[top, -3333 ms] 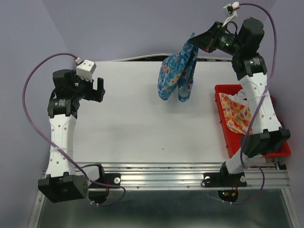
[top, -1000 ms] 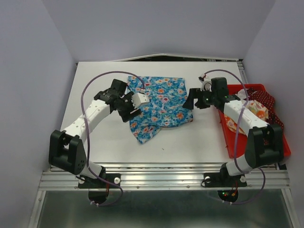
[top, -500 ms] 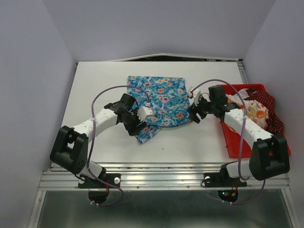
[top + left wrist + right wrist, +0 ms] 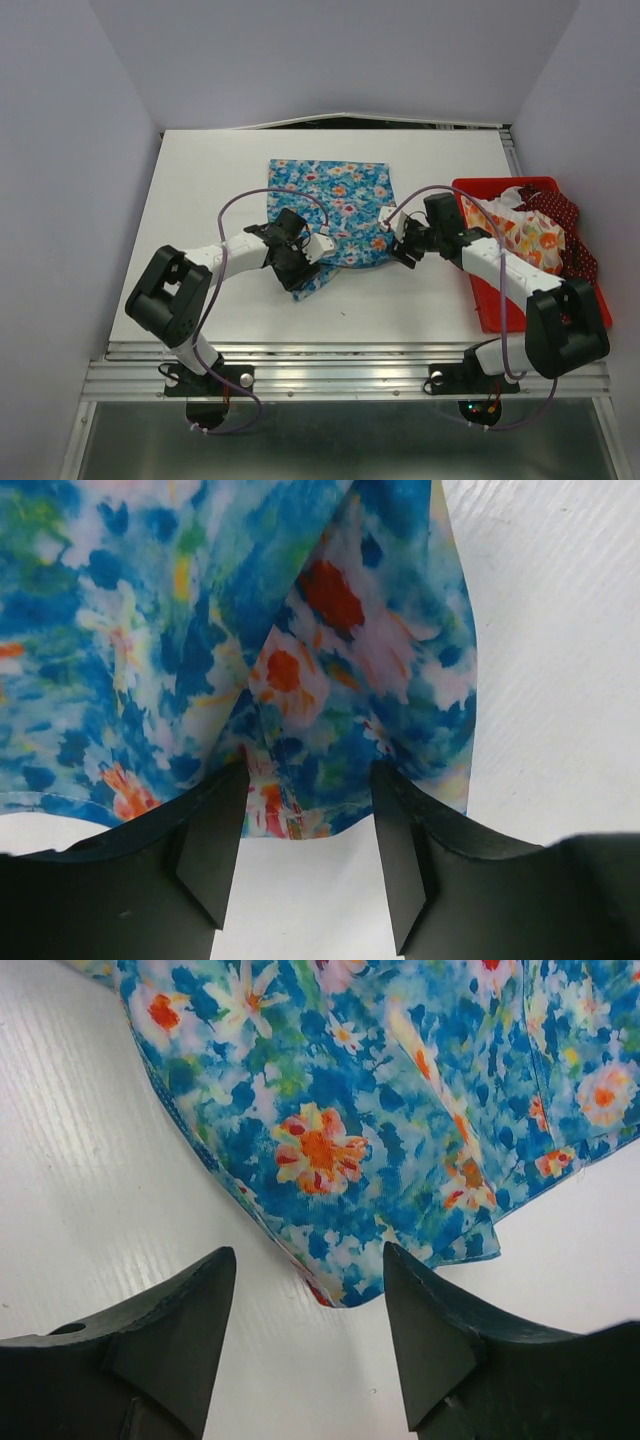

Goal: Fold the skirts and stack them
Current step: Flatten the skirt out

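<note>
A white worktop (image 4: 220,190) fills the middle of the top view. Its surface is matt and, seen close in the wrist views, finely ribbed. Three plain lilac-grey walls box it in: a back wall (image 4: 330,50), a left wall (image 4: 60,200) and a right wall (image 4: 590,90), each meeting the worktop's edges. A dark gap (image 4: 390,122) runs along the far edge beneath the back wall. At the near edge lies a slotted aluminium rail (image 4: 340,362), and below it a dull grey metal sheet (image 4: 330,440). The light is soft and even, with faint shadows.

White table (image 4: 200,180), blue floral skirt (image 4: 335,205), red tray (image 4: 478,300) at right
</note>
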Motion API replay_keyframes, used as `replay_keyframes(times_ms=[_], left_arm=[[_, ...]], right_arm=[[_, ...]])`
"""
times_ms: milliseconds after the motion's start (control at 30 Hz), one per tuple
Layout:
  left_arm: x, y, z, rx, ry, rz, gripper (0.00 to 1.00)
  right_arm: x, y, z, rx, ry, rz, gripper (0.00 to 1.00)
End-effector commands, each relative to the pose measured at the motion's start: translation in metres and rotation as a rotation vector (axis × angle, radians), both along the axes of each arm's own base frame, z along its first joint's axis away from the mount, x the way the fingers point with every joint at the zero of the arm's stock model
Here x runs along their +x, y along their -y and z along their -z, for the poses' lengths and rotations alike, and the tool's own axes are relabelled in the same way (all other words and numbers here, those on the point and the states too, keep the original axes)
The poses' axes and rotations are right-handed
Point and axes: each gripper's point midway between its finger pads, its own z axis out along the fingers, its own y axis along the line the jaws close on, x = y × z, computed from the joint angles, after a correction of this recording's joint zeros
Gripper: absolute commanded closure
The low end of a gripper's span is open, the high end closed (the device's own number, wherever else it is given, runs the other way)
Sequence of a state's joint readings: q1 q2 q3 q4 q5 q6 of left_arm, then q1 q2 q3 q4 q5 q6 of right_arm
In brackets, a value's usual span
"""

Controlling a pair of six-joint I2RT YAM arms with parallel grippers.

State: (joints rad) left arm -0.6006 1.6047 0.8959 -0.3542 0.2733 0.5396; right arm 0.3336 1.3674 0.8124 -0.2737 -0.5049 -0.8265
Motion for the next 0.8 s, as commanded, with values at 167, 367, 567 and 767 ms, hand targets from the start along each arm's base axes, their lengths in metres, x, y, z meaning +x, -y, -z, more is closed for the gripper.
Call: replay_keyframes(times_ms=[167, 367, 567, 767], left_arm=[[-0.015, -0.025, 0.029, 0.134, -0.063, -0.022, 0.61], [-0.011, -0.018, 0.022, 0.115, -0.063, -0.011, 0.62], [-0.013, -0.017, 0.021, 0.108, -0.068, -0.003, 0.62], [-0.013, -0.016, 0.013, 0.096, -0.057, 0.001, 0.57]], right_arm=[[-0.007, -0.010, -0.002, -0.019, 0.157, -0.152, 0.37], [-0.013, -0.012, 0.014, -0.067, 0.210, -0.224, 0.35], [-0.006, -0.015, 0.031, -0.133, 0.310, -0.268, 0.36], [0.012, -0.013, 0.034, -0.168, 0.375, -0.224, 0.99]])
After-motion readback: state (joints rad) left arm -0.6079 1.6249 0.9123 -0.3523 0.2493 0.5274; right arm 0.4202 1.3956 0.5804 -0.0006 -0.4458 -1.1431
